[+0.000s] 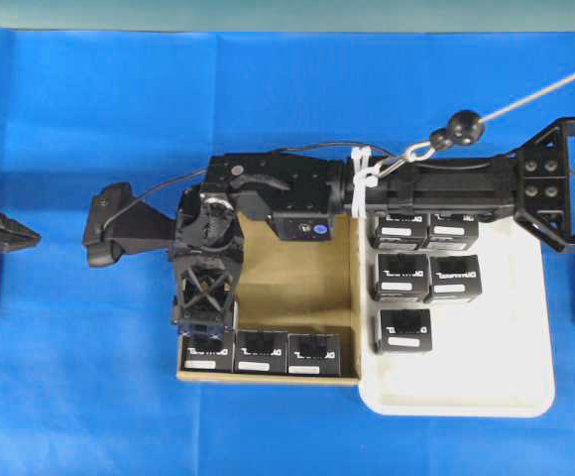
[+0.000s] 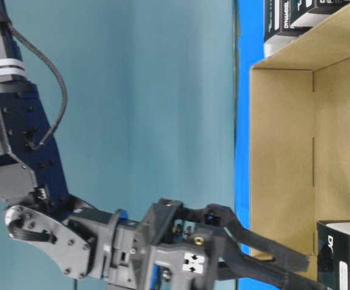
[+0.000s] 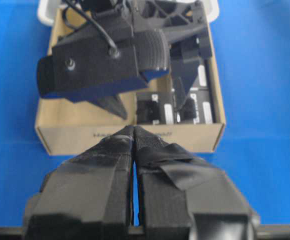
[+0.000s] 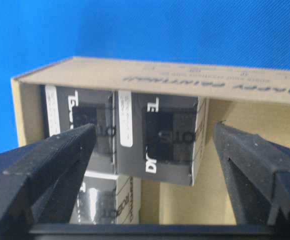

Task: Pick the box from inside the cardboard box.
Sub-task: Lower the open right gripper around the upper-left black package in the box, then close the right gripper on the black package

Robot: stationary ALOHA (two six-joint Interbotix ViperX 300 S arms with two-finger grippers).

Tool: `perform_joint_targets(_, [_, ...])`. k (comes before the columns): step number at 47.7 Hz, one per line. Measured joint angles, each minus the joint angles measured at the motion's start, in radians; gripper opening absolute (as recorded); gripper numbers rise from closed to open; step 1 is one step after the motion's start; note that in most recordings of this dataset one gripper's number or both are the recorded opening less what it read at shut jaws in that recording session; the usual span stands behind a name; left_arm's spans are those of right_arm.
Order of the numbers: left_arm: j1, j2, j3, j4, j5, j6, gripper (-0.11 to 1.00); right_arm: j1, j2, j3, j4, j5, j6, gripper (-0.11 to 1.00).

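The brown cardboard box lies mid-table with three black boxes in a row along its front wall. My right gripper reaches across from the right and points down into the box's left end. In the right wrist view its fingers stand wide open on either side of one black box by the cardboard wall, apart from it. My left gripper is shut and holds nothing, hovering left of the cardboard box.
A white tray touches the cardboard box's right side and holds several black boxes. A cable with a black ball runs above the right arm. Blue cloth covers the table.
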Motion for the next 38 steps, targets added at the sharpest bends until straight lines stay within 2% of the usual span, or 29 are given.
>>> perform_joint_targets(38, [0.0, 0.0, 0.0, 0.0, 0.0, 0.0, -0.01, -0.003, 0.02, 0.029, -0.02, -0.012, -0.017, 0.96])
